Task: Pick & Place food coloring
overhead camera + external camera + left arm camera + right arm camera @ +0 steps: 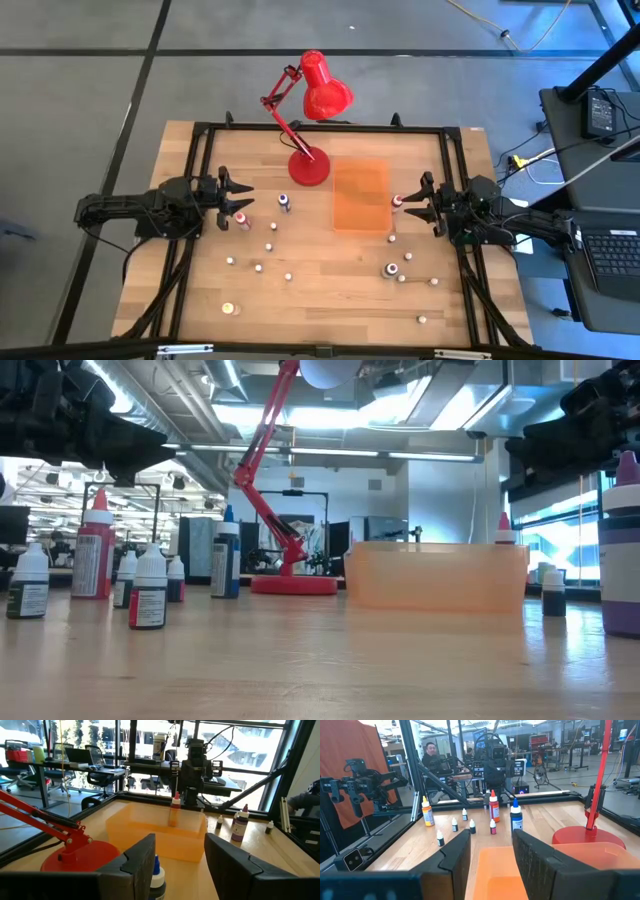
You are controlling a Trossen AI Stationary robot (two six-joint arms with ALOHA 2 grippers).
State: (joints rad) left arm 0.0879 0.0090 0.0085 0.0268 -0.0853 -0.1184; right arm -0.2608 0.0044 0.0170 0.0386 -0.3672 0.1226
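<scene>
Many food coloring bottles (258, 268) stand scattered at the tray's (361, 196) 6-to-9 o'clock, none picked yet, while both the left gripper (240, 194) and right gripper (412, 200) hover part open and empty; next, likely the left closes on the red bottle (241, 219) beside it.

No text, brand, number or sign can be read in any of the views. Pale labels are seen on the small food coloring bottles (148, 596) standing on the desk (320, 660) in the low view, but whatever is printed on them cannot be made out. The laptop (612, 262) beside the desk in the high view likewise carries nothing that can be read.
</scene>
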